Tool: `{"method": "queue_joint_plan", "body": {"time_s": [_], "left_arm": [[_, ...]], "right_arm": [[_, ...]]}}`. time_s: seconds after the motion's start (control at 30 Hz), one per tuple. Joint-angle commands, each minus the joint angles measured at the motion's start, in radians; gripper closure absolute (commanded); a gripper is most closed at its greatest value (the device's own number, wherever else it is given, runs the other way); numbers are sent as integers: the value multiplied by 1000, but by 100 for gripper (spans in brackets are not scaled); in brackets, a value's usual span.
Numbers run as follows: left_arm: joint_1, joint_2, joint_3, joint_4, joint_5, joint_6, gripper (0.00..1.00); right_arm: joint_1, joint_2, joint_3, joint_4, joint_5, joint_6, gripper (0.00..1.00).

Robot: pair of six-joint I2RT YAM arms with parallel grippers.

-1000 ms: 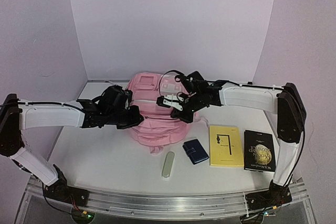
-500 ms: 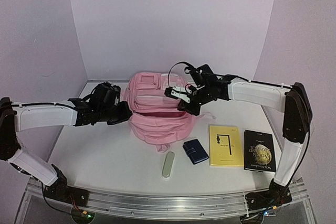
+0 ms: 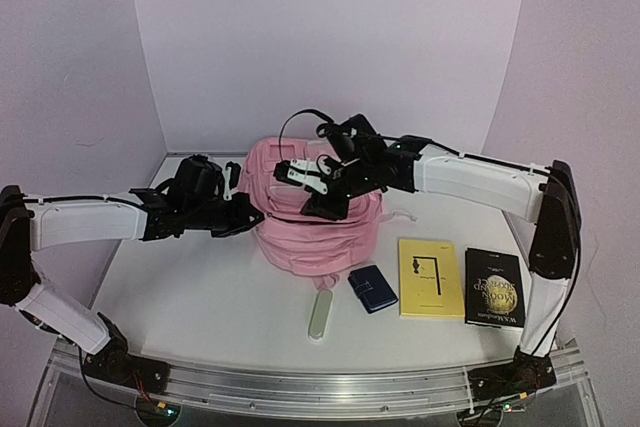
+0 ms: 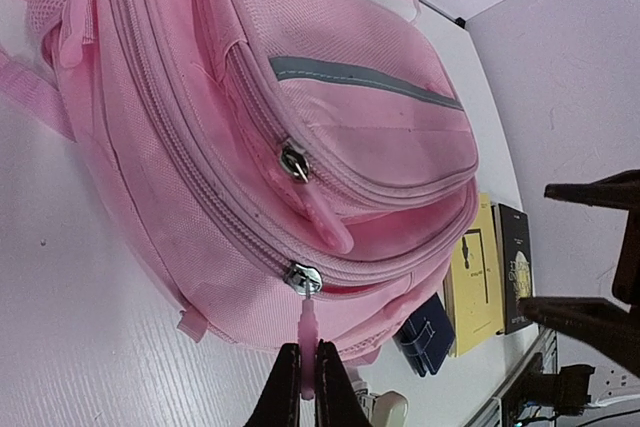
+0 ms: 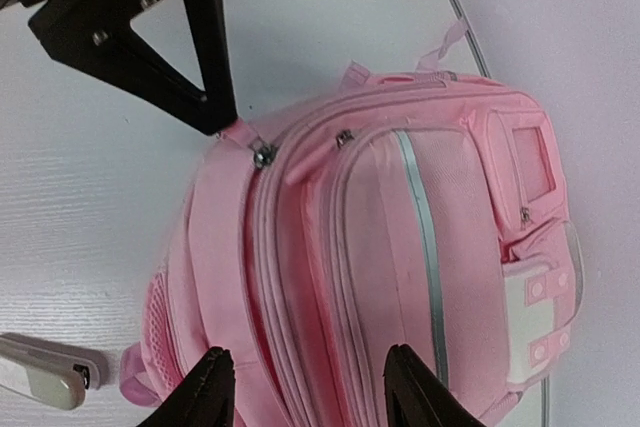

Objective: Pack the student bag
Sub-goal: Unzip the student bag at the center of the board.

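Student bag (image 3: 310,232) lay in the middle of the white table (image 3: 190,297), a bit toward the back wall, with its front pockets facing up. It was big, soft and pink. The left gripper (image 4: 303,389) was at the bag's left side, well above the table. Its two fingers were pressed together on the pink zip pull (image 4: 308,335) of the long zip. The right gripper (image 5: 305,379) hung over the top of the bag with its fingers spread wide apart, and it was holding nothing. Just beside the bag's front edge lay a small dark blue case (image 3: 372,288). A pale stapler (image 3: 321,314) lay nearer the front of the table. To the right of those sat a yellow book (image 3: 431,278) and, just beside it, a black book (image 3: 494,287).
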Motion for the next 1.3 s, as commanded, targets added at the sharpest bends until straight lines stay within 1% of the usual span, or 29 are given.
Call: {"method": "queue_joint_plan", "body": {"time_s": [0.0, 0.03, 0.07, 0.1, 0.17, 0.27, 0.37, 0.47, 0.63, 0.7, 0.87, 0.93, 1.03, 1.1, 1.27], "left_arm": [[-2, -55, 12, 122, 40, 9, 100], [-2, -55, 12, 124, 43, 7, 100], [-2, -55, 12, 125, 46, 5, 100], [-2, -57, 12, 125, 48, 3, 100], [-2, -62, 9, 128, 51, -2, 100], [-2, -70, 0, 133, 48, -7, 100], [-2, -75, -2, 121, 31, -9, 100], [-1, -74, 4, 87, -18, -10, 100], [12, -32, 72, -104, -240, -14, 100], [40, -10, 83, -141, -278, -29, 100], [103, 30, 60, -82, -262, -57, 100], [117, 57, 72, -63, -252, -45, 100], [142, 101, 103, -46, -281, -16, 100], [177, 132, 129, -45, -312, 0, 100], [281, 204, 168, 29, -264, 6, 100]], "right_arm": [[34, 77, 58, -14, 64, 3, 42], [39, 87, 61, -14, 79, -2, 39], [46, 100, 66, -14, 96, -5, 38], [51, 113, 70, -12, 115, -6, 38], [57, 132, 73, -2, 152, 1, 42], [58, 151, 66, 41, 211, 15, 56], [59, 148, 45, 73, 243, 15, 76], [59, 134, 30, 76, 251, 4, 99], [57, 81, -10, 77, 261, -19, 100], [57, 59, -32, 79, 273, -33, 100], [53, 18, -77, 88, 291, -52, 100], [51, 9, -88, 90, 291, -52, 100], [52, 4, -93, 91, 285, -50, 100], [52, 4, -93, 92, 279, -45, 100], [51, 1, -94, 90, 266, -29, 100]]}}
